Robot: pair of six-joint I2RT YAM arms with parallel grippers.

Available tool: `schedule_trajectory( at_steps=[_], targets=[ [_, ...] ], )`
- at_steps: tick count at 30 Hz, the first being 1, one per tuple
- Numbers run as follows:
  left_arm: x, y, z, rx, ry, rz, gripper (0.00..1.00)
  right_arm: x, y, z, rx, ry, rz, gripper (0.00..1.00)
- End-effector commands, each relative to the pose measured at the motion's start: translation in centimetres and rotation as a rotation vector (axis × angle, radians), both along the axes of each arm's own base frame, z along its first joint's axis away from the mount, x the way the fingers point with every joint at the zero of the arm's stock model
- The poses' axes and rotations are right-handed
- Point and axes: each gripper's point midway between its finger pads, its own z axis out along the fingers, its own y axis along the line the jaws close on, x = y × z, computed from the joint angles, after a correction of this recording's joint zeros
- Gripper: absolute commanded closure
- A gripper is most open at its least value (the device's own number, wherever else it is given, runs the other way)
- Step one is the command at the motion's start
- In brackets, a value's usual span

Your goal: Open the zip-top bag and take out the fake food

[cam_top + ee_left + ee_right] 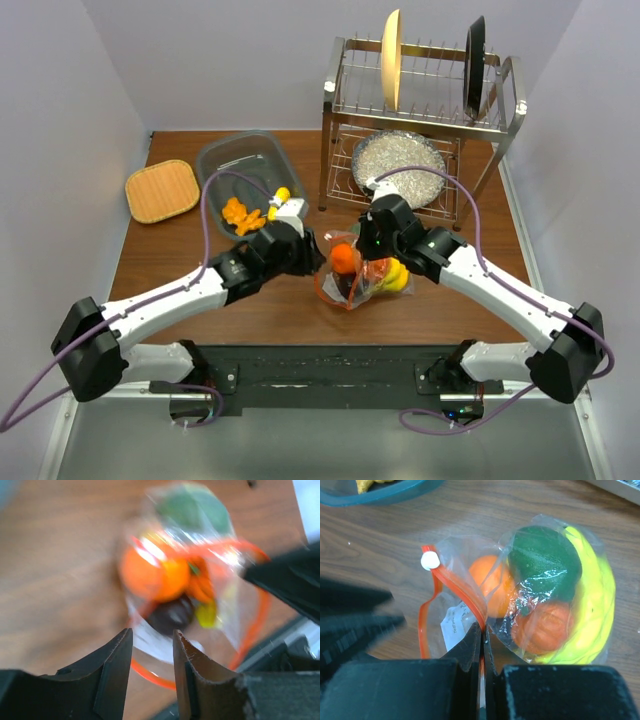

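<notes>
The zip-top bag (350, 272) lies on the table between my two grippers, its mouth open with the orange-red zip strip (457, 587) spread in a loop. Inside it are fake food pieces: an orange (490, 582), a dark green piece (545, 560), a red-orange piece (545, 627) and a yellow banana bunch (600, 605). My right gripper (482, 626) is shut on the bag's zip strip, seen also in the top view (364, 246). My left gripper (152, 632) is open at the bag's other lip, with the strip (150, 674) beyond its fingertips; it shows in the top view (312, 258).
A grey tub (245, 160) at the back left holds orange pieces (240, 213) and a lemon (283, 193). A bamboo mat (162, 190) lies left of it. A dish rack (420, 100) with upright plates stands at the back right, over a glittery silver plate (400, 165).
</notes>
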Motion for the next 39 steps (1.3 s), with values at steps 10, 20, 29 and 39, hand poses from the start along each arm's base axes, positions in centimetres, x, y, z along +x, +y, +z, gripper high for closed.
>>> schedule_trajectory(
  at_steps=[10,20,29,39],
  targets=[
    [-2.0,-7.6,-4.8,-0.125,0.066,-0.03,0.51,-1.4,1.9,0.4,-0.002,-0.011,0.022,1.0],
    [-1.3,-8.4,-8.8,-0.079,0.095,-0.012,0.31,-0.9,-3.8,1.7,-0.105,-0.1,-0.117,0.49],
    [-1.2,-8.9,-11.1,-0.004,0.117,-0.026,0.23,-0.1,-6.3,-4.0,-0.11,0.02,-0.182,0.67],
    [-2.1,-7.4,-9.3,0.016,0.1,-0.011,0.61,0.5,-6.7,-8.0,-0.138,0.09,-0.202,0.69]
  ],
)
